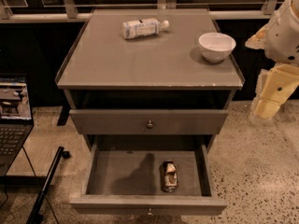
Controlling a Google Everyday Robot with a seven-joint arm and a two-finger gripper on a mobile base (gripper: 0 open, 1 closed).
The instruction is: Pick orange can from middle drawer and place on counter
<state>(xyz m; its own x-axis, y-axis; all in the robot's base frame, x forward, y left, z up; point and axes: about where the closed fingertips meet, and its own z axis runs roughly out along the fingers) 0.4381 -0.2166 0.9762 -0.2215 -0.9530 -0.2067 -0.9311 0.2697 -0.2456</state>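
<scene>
Orange can [169, 175] far left of jaws

The small cylindrical can [169, 176] is dark brownish-orange with pale label patches, inside the plain grey shallow drawer [121, 171] below the matte grey bench [140, 62]. The gripper [267, 107], at the right beside the cabinet [117, 121], is pale cream; the round bowl [217, 45] is white, and the stone floor [261, 171] is pale with dark speckles.

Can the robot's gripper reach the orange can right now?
Probably yes: the middle drawer is pulled open, the orange can lies uncovered inside, and the gripper hangs off to one side, nothing between them.
</scene>
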